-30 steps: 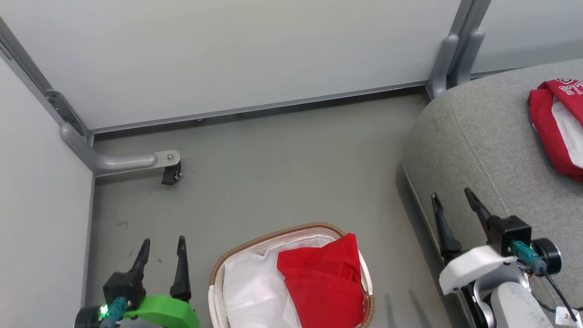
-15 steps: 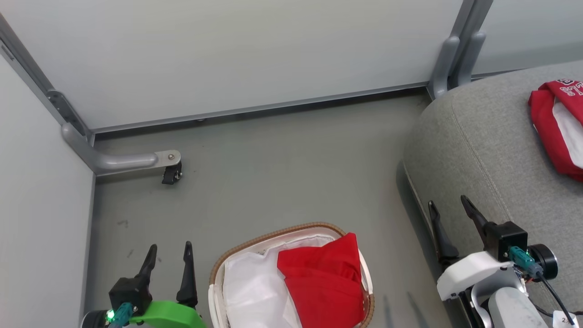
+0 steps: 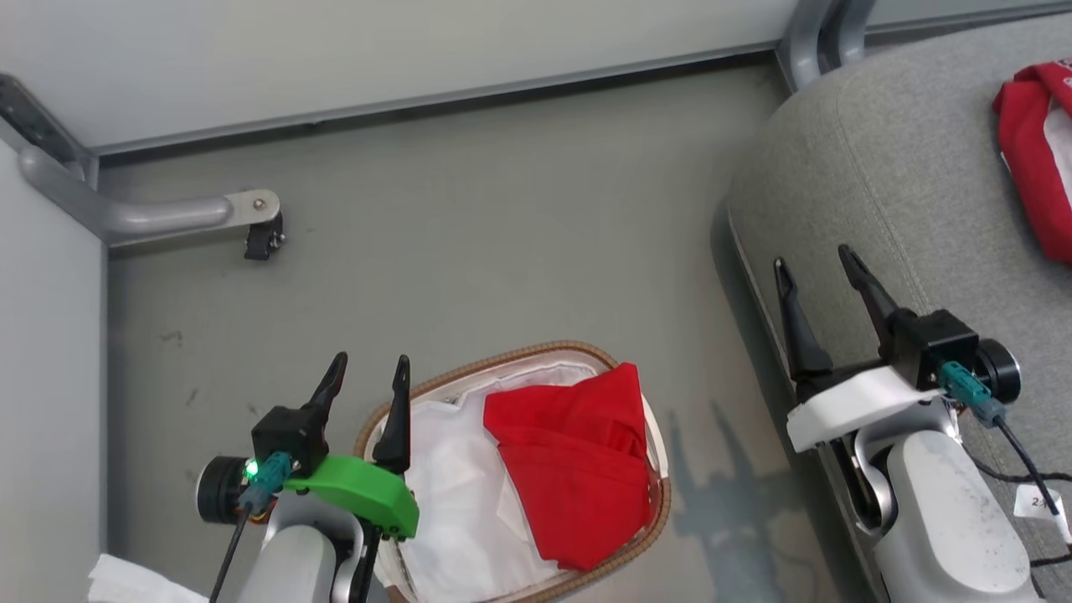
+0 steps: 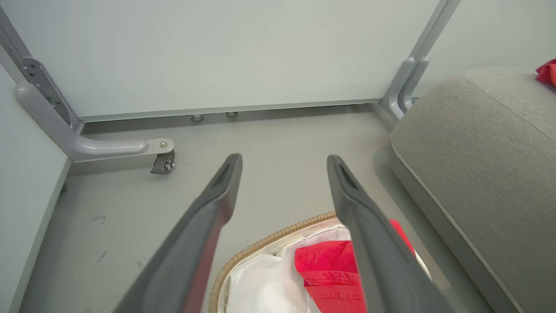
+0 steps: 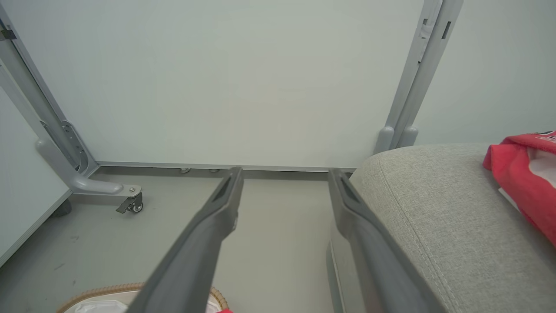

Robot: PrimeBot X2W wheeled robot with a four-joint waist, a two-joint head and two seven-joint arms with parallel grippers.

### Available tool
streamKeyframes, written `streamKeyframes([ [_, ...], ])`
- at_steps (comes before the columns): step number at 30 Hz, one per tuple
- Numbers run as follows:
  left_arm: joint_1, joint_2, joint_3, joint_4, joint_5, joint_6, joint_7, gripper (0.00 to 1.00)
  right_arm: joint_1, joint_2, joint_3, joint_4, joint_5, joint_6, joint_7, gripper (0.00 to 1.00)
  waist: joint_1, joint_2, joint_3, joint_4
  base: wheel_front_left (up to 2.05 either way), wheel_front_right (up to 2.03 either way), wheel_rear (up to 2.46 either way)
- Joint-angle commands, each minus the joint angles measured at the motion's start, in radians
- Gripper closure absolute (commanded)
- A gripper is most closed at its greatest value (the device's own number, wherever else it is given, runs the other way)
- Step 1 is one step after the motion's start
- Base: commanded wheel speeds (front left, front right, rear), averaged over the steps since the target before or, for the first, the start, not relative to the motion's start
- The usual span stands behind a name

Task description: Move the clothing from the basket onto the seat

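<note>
A plain red garment (image 3: 578,469) lies on the white liner in the right half of the oval basket (image 3: 502,364), which stands on the floor at the bottom centre of the head view. The red jersey with white panels (image 3: 1034,159) rests on the grey seat (image 3: 904,167) at the far right. My left gripper (image 3: 368,377) hangs open over the basket's left rim, its fingers empty. My right gripper (image 3: 812,260) stands open above the seat's left edge. The left wrist view looks down on the red garment (image 4: 330,274) and the basket (image 4: 260,248).
Pale partition panels close off the back and left. A grey metal leg with a small caster (image 3: 264,239) juts onto the floor at the left. Another grey post (image 3: 808,33) stands behind the seat. White fabric (image 3: 134,582) shows at the bottom left corner.
The head camera has tilted down, so the whole scene sits higher in the picture. My left gripper has moved right and forward to the basket's left rim. The right gripper stays open by the seat edge.
</note>
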Motion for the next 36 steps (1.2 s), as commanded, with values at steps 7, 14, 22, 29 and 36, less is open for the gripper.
streamKeyframes([
  [7, -0.137, 0.004, -0.058, 0.064, -0.006, -0.011, 0.000, 0.00, -0.085, -0.002, 0.024, -0.040, 0.033, -0.001, -0.002, 0.00, 0.0001, 0.0000, 0.204, -0.085, 0.00, 0.00, 0.00],
  [14, -0.234, 0.007, -0.105, 0.134, -0.002, -0.013, 0.001, 0.00, -0.132, -0.002, 0.047, -0.069, 0.054, -0.001, -0.002, 0.00, 0.0001, 0.0000, 0.307, -0.136, 0.00, 0.00, 0.00],
  [22, -0.312, 0.021, -0.195, 0.272, -0.051, -0.013, 0.001, 0.00, -0.166, -0.002, 0.060, -0.090, 0.074, -0.001, -0.002, 0.00, 0.0001, 0.0000, 0.404, -0.183, 0.00, 0.00, 0.00],
  [29, -0.368, 0.025, -0.311, 0.422, -0.135, -0.013, 0.001, 0.00, -0.166, -0.002, 0.061, -0.099, 0.082, -0.001, -0.002, 0.00, 0.0001, 0.0000, 0.461, -0.195, 0.00, 0.00, 0.00],
  [36, -0.409, 0.016, -0.438, 0.542, -0.291, -0.013, 0.035, 0.00, -0.180, -0.002, 0.065, -0.100, 0.089, -0.001, -0.002, 0.00, 0.0001, 0.0000, 0.501, -0.191, 0.00, 0.00, 0.00],
])
